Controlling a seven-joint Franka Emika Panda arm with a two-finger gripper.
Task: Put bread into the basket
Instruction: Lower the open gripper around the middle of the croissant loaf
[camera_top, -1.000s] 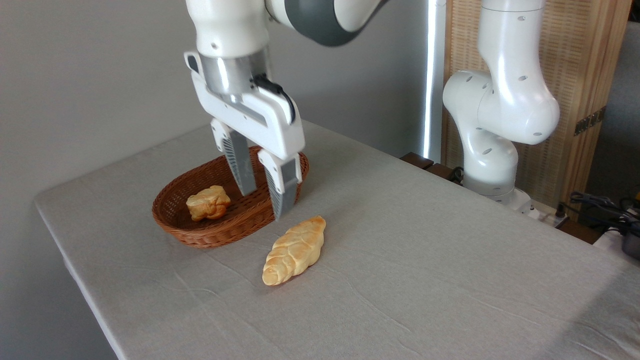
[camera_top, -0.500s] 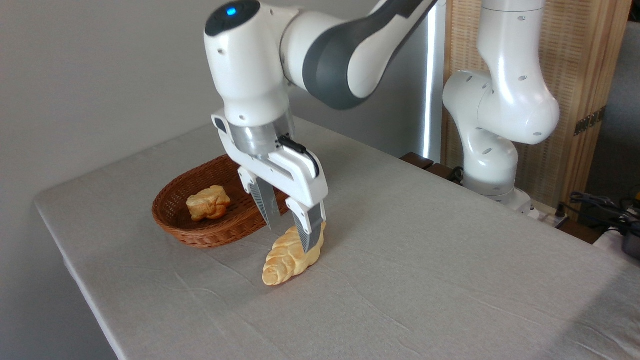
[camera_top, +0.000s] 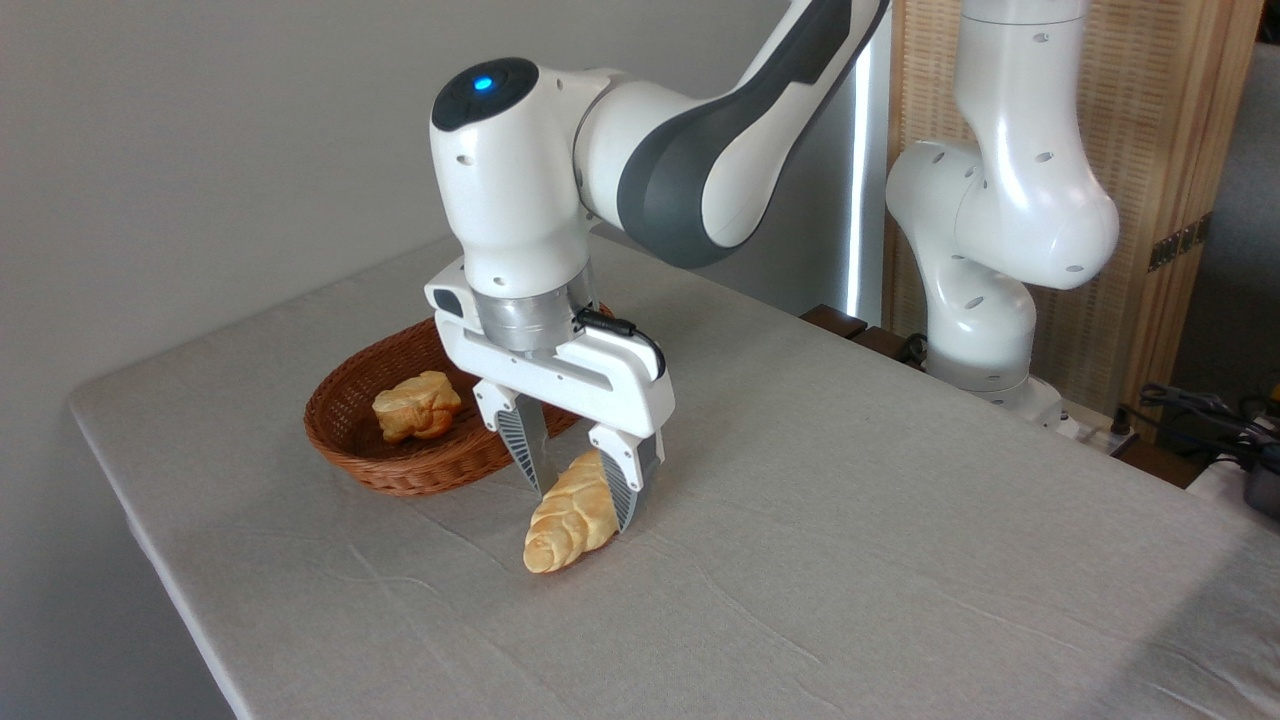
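A long plaited loaf of bread (camera_top: 556, 528) lies on the grey tablecloth just in front of the wicker basket (camera_top: 400, 478). My gripper (camera_top: 581, 507) is down over the loaf's far half, open, one finger on each side of it. The loaf's far end is hidden behind the fingers (camera_top: 626, 492). I cannot tell whether the pads touch the crust. A small lumpy roll of bread (camera_top: 415, 405) rests inside the basket at its left end.
The table's front-left edge (camera_top: 160, 580) runs close to the basket. My arm's white base (camera_top: 985, 330) stands at the back right, in front of a wooden screen. Cables (camera_top: 1200, 410) lie at the far right edge.
The gripper came from above the basket, moved right and toward the front, and dropped until its fingers straddle the plaited loaf. Loaf, roll and basket have not moved.
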